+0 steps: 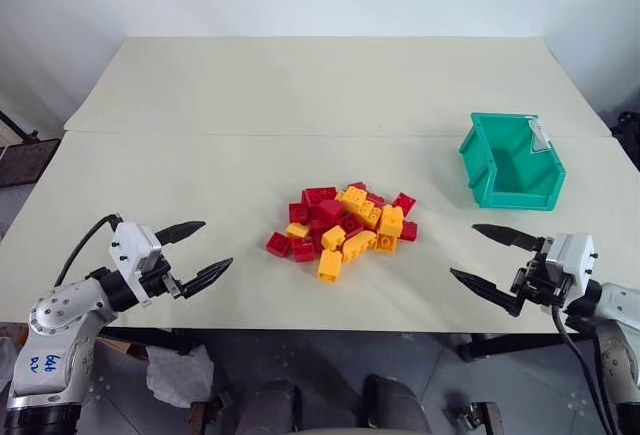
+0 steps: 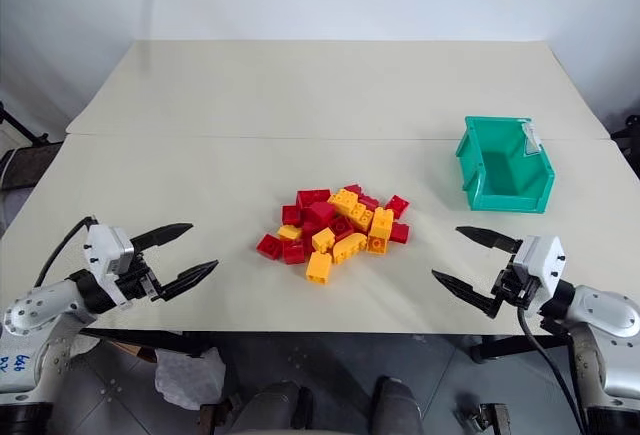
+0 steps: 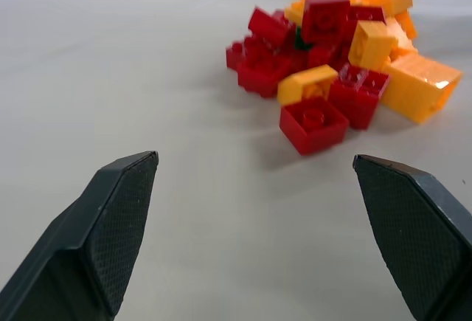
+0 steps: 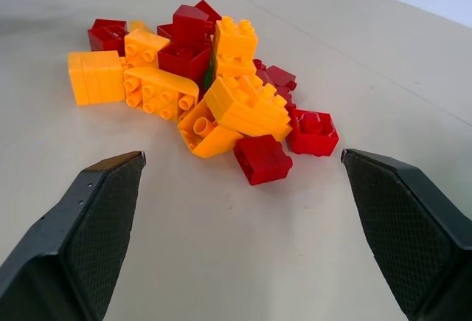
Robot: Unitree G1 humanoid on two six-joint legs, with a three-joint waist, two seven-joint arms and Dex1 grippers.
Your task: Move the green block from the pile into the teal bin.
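The pile of red and yellow bricks lies in the middle of the front table. Of the green block, a dark-green sliver peeks out between red bricks deep in the heap; the right wrist view shows a similar sliver. The teal bin stands upright to the right of the pile, a white label on its rim. My left gripper hovers open to the left of the pile, pointing at it. My right gripper hovers open to the right of the pile, in front of the bin. Both are empty.
Two beige tables are pushed together, with a seam running across behind the pile and bin. Bare tabletop surrounds the heap on all sides. The front edge lies just below both grippers.
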